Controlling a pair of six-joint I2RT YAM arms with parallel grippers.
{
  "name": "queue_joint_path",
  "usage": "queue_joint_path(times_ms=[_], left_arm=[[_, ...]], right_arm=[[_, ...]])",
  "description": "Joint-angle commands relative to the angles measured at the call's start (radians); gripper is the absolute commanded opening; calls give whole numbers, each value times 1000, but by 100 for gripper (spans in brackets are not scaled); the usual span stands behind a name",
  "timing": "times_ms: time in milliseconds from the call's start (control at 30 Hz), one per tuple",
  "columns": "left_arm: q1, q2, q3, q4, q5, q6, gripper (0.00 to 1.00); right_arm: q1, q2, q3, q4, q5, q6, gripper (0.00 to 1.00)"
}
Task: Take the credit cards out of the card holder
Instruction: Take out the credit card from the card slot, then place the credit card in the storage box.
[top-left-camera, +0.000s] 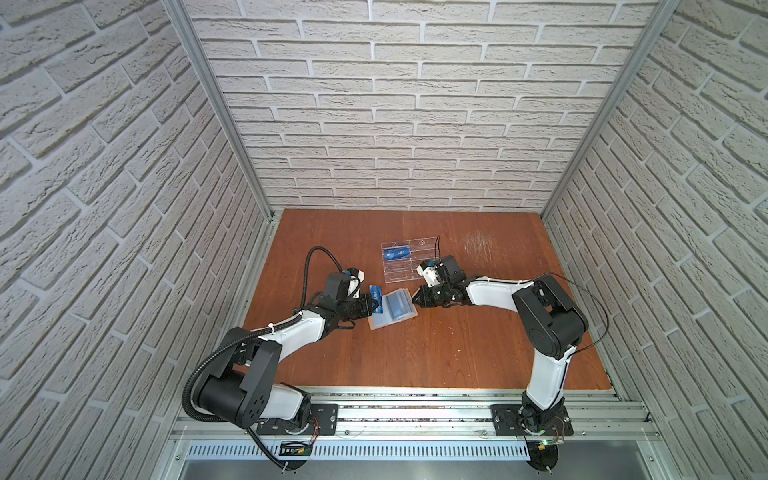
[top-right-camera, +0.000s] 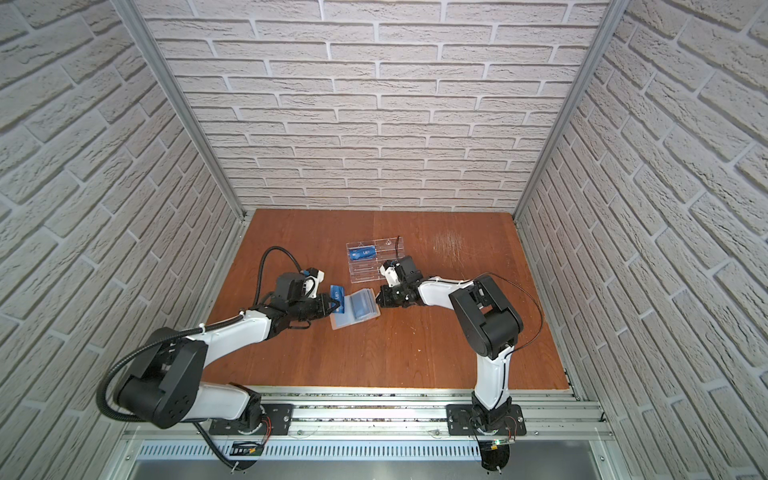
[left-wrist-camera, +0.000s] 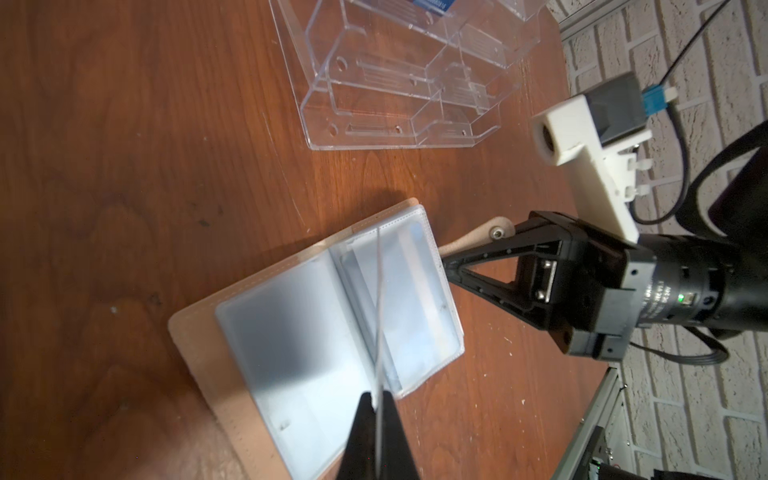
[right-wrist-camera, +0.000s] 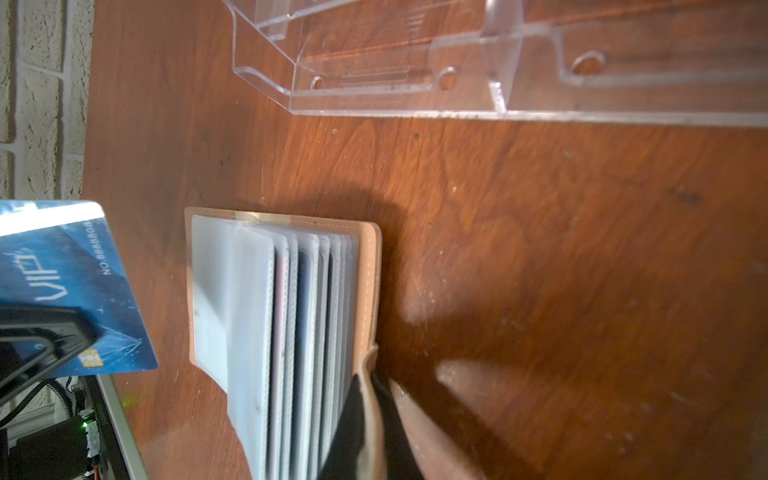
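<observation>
Slightly left of the middle of the brown table (top-left-camera: 457, 353), the left claw (top-left-camera: 376, 307) is clamped shut on a blue credit card (top-left-camera: 376, 294), gripping it by one long side. The card is raised off the wood and tilted. The right wrist view shows its face (right-wrist-camera: 70, 270) with white "VIP" lettering, a number line, a chip and a pale stripe at the free end, clear of the sleeves. In the left wrist view the same card appears edge-on as a thin line rising from the claw's tips (left-wrist-camera: 379, 405). Just beside it, near the middle of the table, the tan card holder (top-left-camera: 392, 314) lies open and flat, cover down. Its clear sleeve pages (right-wrist-camera: 291, 316) are fanned upward, and dark shapes show inside some of them, too blurred to name. At the holder's right edge the right claw (top-left-camera: 415, 300) is pinched closed on the tan snap strap (left-wrist-camera: 496, 230), close to where it leaves the cover, with the claw's tips low at the wood. Between the holder and the far edge, close to the holder but not touching it, a clear acrylic rack (top-left-camera: 415, 272) lies on the table. A second credit card (top-left-camera: 397, 253), also blue, sits in the rack's far-left compartment.
</observation>
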Motion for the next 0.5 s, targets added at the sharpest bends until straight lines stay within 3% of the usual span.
queue_joint_path(times_ms=[0, 233, 467], left_arm=[[-11, -25, 55, -103, -57, 37, 0], [-78, -46, 213, -314, -183, 78, 0], [-135, -40, 429, -536, -316, 219, 0]], right_arm=[[8, -52, -17, 0, 18, -14, 10], [7, -101, -36, -4, 34, -17, 22], [7, -182, -73, 4, 53, -16, 39]])
